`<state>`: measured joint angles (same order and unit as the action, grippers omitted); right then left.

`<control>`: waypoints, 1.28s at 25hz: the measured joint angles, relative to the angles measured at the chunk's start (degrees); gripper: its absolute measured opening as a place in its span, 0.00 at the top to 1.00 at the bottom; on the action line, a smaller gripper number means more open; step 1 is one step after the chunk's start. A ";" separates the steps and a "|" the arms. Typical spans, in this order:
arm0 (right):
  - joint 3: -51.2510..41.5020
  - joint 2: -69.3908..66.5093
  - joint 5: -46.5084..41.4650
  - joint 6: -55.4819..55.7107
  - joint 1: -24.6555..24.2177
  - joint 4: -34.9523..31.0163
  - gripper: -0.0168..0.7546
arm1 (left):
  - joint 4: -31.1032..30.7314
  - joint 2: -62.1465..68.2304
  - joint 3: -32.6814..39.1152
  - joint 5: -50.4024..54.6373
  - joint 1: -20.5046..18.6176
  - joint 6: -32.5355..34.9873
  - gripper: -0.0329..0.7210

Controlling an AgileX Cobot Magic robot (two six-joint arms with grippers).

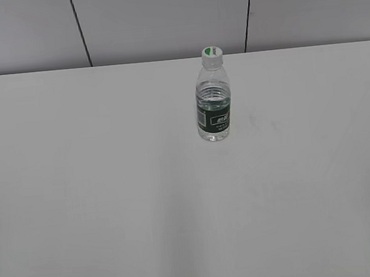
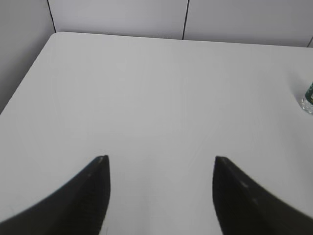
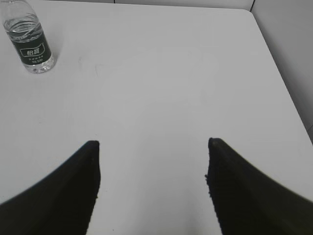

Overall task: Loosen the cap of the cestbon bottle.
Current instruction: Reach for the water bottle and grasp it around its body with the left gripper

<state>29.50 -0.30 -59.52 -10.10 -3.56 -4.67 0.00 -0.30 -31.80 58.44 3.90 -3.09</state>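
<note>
The cestbon bottle (image 1: 213,100) stands upright on the white desk (image 1: 111,185), near the back edge & a bit right of the middle. Its cap (image 1: 211,52) is on top, w/ a green mark. The left end effector (image 2: 161,161) is wide open w/ nothing in it, far from the bottle. The right end effector (image 3: 152,144) is wide open too, nothing in it, bottle well off to its upper left.

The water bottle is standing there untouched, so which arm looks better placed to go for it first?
Probably the right. The bottle shows almost whole ahead of the open right gripper, while the open left gripper sees only a sliver of it at its view's far right edge. The cap is on.
</note>
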 joint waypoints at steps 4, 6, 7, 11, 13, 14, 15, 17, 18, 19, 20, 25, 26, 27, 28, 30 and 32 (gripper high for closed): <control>0.00 0.00 0.00 0.00 0.00 0.00 0.30 | 0.00 0.00 0.00 0.00 0.00 0.00 0.29; 0.00 0.00 0.00 0.00 0.00 0.00 0.30 | 0.00 0.00 0.00 0.00 0.00 0.00 0.29; 0.00 0.00 0.00 0.00 0.00 0.00 0.30 | 0.00 0.00 0.00 0.00 0.00 0.00 0.29; 0.00 0.00 0.00 0.00 0.00 0.00 0.30 | 0.00 0.00 0.00 0.00 0.00 0.00 0.29; 0.00 0.00 0.00 0.00 0.00 0.00 0.30 | 0.00 0.00 0.00 0.00 0.00 0.00 0.29; 0.00 0.00 0.00 0.00 0.00 0.00 0.30 | 0.00 0.00 0.00 0.00 0.00 0.00 0.29; 0.00 0.00 0.00 0.00 0.00 0.00 0.30 | 0.00 0.00 0.00 0.00 0.00 0.00 0.29; 0.00 0.00 0.00 0.00 0.00 0.00 0.30 | 0.00 0.00 0.00 0.00 0.00 0.00 0.29; 0.00 0.00 0.00 0.00 0.00 0.00 0.30 | 0.00 0.00 0.00 0.00 0.00 0.00 0.29; 0.00 0.00 0.00 0.00 0.00 0.00 0.30 | 0.00 0.00 0.00 0.00 0.00 0.00 0.29; 0.00 0.00 0.00 0.00 0.00 0.00 0.30 | 0.00 0.00 0.00 0.00 0.00 0.00 0.29; 0.00 0.00 0.00 0.00 0.00 0.00 0.30 | 0.00 0.66 0.00 0.00 0.00 0.00 0.29; 0.00 0.00 0.00 0.00 0.00 0.00 0.30 | 0.33 1.33 0.00 -0.05 0.00 0.00 0.29; 0.00 0.00 0.00 0.00 0.00 0.00 0.30 | 0.50 2.28 0.00 -0.05 0.05 0.00 0.29; 0.00 0.00 0.00 0.00 0.00 0.00 0.30 | 0.64 3.49 -0.06 -0.25 0.05 0.00 0.29; 0.00 0.00 0.00 0.00 0.00 0.00 0.30 | 0.72 6.25 -0.76 -1.64 0.05 0.00 0.29; 0.00 0.00 0.00 0.00 0.00 0.00 0.30 | 1.07 9.37 -1.65 -3.55 0.05 0.00 0.29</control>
<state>29.50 -0.30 -59.52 -10.10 -3.56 -4.67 1.07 9.07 -33.45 54.89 3.95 -3.09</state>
